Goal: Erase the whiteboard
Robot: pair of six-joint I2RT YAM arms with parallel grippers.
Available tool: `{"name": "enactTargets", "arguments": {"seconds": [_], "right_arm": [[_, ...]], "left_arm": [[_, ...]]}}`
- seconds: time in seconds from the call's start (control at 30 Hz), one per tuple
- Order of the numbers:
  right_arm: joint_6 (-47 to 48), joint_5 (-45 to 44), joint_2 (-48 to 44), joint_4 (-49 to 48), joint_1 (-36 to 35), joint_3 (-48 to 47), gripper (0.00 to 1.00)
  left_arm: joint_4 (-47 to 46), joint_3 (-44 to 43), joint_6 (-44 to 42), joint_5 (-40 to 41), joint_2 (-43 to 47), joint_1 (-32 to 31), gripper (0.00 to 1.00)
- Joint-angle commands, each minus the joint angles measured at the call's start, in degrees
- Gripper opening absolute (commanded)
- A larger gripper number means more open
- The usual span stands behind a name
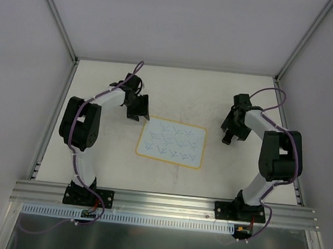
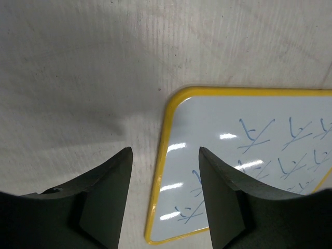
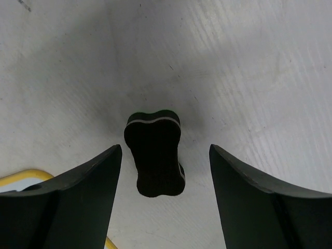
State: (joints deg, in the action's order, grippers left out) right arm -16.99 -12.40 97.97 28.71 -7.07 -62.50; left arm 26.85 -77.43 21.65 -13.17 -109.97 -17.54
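The whiteboard (image 1: 172, 142) lies flat mid-table, white with a yellow border and several blue scribbles. In the left wrist view the whiteboard (image 2: 249, 155) shows its left edge and a rounded corner. My left gripper (image 1: 137, 112) is open and empty above that corner, and the yellow edge runs between the jaws of the left gripper (image 2: 165, 150). My right gripper (image 1: 230, 134) is open, right of the board. In the right wrist view the right gripper (image 3: 165, 147) straddles a small black eraser (image 3: 154, 154) that lies on the table, untouched. The board's yellow corner (image 3: 21, 179) shows at lower left.
The table (image 1: 100, 90) is off-white with faint scuffs. Grey walls and metal frame posts (image 1: 56, 18) enclose it on three sides. An aluminium rail (image 1: 160, 202) with both arm bases runs along the near edge.
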Motion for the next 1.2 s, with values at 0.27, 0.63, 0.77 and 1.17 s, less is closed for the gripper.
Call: {"name": "enactTargets", "arguments": {"seconds": [0.27,0.63,0.77,1.17], "right_arm": [[-4.4,0.7,2.9,-0.9,0.5,-2.4,0.57],[-1.6,0.5,1.1,-0.9,-1.0,-1.2,0.13],[0.5,0.7,-0.4,-0.9,-3.1,-2.3,0.03],[8.3,4.6,2.7,-0.7,-19.8,-13.3,0.00]], "left_arm": [[0.7,-3.5,0.6,-2.7,-4.8,0.0,0.52],[0.7,-0.9,1.6,-0.7,-5.5,-2.0,0.48],[0.7,-0.4,1.6,1.0,-5.6,-2.9,0.43],[0.8,2.7,3.4,7.0,-4.9,-4.6,0.00]]}}
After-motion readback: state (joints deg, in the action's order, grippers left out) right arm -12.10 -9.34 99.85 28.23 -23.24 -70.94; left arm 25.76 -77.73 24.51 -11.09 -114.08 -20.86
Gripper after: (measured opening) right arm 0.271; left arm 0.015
